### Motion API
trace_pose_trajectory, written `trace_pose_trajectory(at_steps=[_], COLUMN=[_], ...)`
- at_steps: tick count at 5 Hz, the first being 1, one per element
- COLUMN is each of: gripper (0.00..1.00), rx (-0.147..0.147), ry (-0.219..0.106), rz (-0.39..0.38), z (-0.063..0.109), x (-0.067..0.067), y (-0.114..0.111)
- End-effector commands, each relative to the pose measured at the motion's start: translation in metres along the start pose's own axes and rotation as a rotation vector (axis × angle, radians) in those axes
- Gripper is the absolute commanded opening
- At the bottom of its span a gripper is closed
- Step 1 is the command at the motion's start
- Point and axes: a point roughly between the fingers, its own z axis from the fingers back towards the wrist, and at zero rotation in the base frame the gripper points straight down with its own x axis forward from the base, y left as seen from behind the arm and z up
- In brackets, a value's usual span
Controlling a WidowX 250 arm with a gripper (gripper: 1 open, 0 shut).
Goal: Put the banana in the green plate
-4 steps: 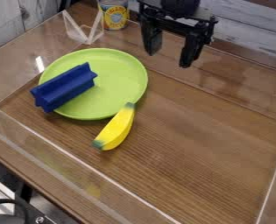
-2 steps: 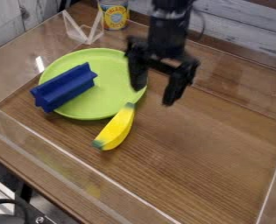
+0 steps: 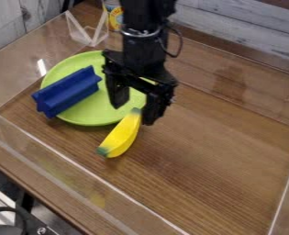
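The blue ridged block (image 3: 67, 94) lies slantwise at the left of the green plate (image 3: 81, 112), across its rim. The plate rests on the wooden bench (image 3: 217, 147), partly hidden by the black pincer (image 3: 136, 103). The pincer stands wide, its fingers spread above the plate's right side and the banana's upper end. The yellow banana (image 3: 119, 136) lies slanted on the bench, its greenish lower tip pointing toward the near left.

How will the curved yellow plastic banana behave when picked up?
The curved yellow plastic banana looks stiff, so probably no sag. Its smooth surface may slip in the tool. Rounded sides could let it roll or swivel if nudged.
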Motion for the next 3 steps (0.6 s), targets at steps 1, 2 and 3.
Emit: trace_pose_trajectory(at_steps=[1, 2, 3], gripper=[1.0, 1.0, 1.0], rx=[0.014, 0.021, 0.03], ry=[-0.056, -0.073, -0.097], rz=[0.011, 0.021, 0.035], z=[0.0035, -0.0018, -0.0048], x=[-0.0022, -0.0051, -0.005], y=[0.0042, 0.0062, 0.0082])
